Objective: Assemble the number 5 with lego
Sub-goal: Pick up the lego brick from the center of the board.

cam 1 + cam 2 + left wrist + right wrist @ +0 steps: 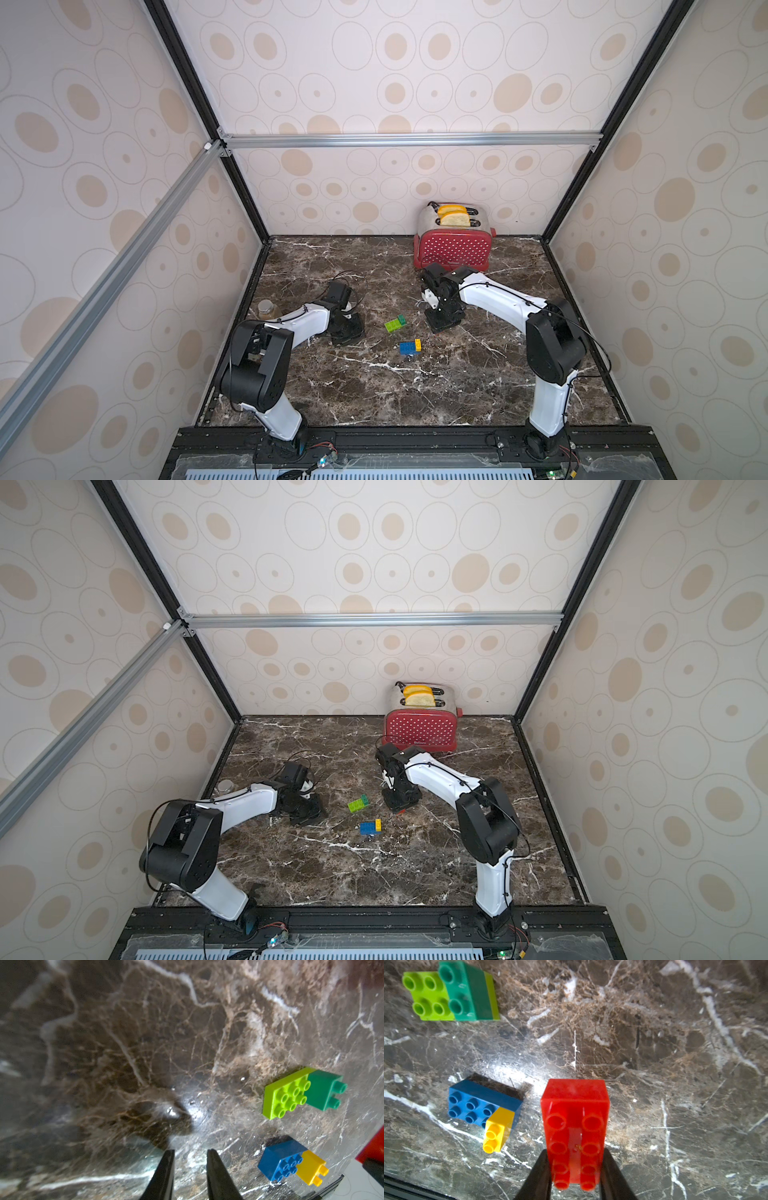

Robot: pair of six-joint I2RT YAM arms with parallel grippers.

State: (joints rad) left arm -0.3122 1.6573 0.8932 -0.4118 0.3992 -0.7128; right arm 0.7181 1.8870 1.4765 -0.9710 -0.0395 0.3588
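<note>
The right gripper [575,1151] is pinching the long red brick [575,1105] by its sides near the lime-and-dark-green pair [450,993], the blue-and-yellow pair [481,1105] lying close by it, the left gripper [190,1152] hanging slightly parted, empty; likely best keeping red level, squaring over dark green before pressing.

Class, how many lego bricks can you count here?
5: dark green brick on the lime brick; yellow brick on the blue brick; red brick in the right pincer.
</note>
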